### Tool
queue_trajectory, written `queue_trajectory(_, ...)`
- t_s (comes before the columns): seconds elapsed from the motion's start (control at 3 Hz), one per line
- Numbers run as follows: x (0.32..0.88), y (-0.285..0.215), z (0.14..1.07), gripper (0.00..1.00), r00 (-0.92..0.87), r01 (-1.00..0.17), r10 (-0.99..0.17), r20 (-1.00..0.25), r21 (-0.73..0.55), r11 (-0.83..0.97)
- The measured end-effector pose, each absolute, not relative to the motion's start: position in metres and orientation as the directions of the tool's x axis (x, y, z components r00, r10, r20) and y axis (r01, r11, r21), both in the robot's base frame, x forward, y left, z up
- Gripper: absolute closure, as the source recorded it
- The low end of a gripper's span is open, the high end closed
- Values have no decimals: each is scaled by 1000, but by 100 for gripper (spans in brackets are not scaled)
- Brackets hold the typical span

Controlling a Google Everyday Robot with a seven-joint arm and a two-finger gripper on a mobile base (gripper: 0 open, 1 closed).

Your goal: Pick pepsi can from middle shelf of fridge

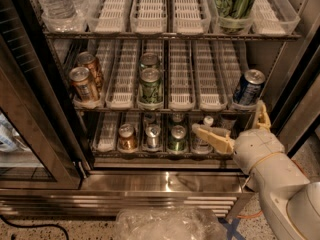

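The pepsi can [248, 87] is dark blue with a silver top. It stands upright at the front of the rightmost lane of the middle shelf [181, 79], a wire rack with white slotted lanes, inside the open fridge [150, 181]. My gripper [229, 118] is open and empty, just below and slightly in front of the can at the height of the lower shelf. One cream finger [212, 136] reaches left under the shelf edge. The other finger [261, 115] points up just right of the can's base. Neither touches the can.
Two copper-brown cans [83, 83] stand in the left lane and two green cans [150, 84] in the third lane. The lower shelf holds small cans and bottles [152, 135]. Clear bins [150, 14] sit above. The glass door [30, 134] hangs open at left. A plastic bag [170, 224] lies on the floor.
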State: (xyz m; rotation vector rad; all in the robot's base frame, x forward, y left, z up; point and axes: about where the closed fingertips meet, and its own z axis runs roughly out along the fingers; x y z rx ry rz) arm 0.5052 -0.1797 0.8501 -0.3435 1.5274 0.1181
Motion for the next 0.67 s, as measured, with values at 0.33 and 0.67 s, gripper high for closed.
queue_trajectory(0.33,508,-187,841,0,56,-259,-75,-996,-87,962)
queue_trajectory(0.67,509,-188,841,0,56,-258,-72,-996,-84,962)
